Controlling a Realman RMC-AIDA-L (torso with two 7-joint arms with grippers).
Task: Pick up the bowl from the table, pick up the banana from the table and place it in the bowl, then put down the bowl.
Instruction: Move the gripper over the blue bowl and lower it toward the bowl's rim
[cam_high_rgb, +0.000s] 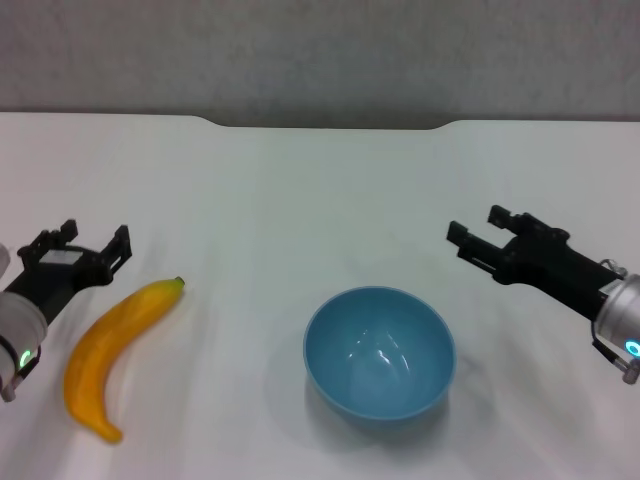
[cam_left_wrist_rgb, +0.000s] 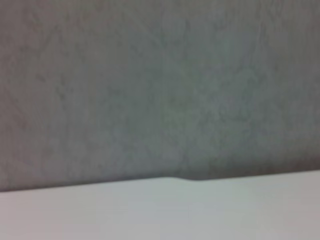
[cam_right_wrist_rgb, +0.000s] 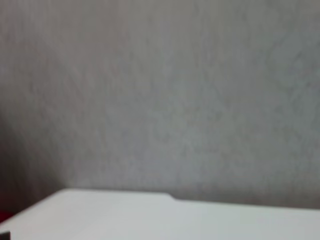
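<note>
The light-blue bowl (cam_high_rgb: 380, 352) stands upright and empty on the white table (cam_high_rgb: 300, 200), near the front, a little right of centre. The yellow-orange banana (cam_high_rgb: 113, 349) lies on the table at the front left, its dark stem tip pointing toward the far right. My left gripper (cam_high_rgb: 96, 243) is open and empty, just left of and beyond the banana's stem end. My right gripper (cam_high_rgb: 476, 236) is open and empty, beyond and to the right of the bowl. Neither wrist view shows the bowl or banana.
The table's far edge has a shallow notch (cam_high_rgb: 330, 124) with a grey wall (cam_high_rgb: 320, 50) behind. The wrist views show only the wall (cam_left_wrist_rgb: 160, 85) and the table's far edge (cam_right_wrist_rgb: 175, 198).
</note>
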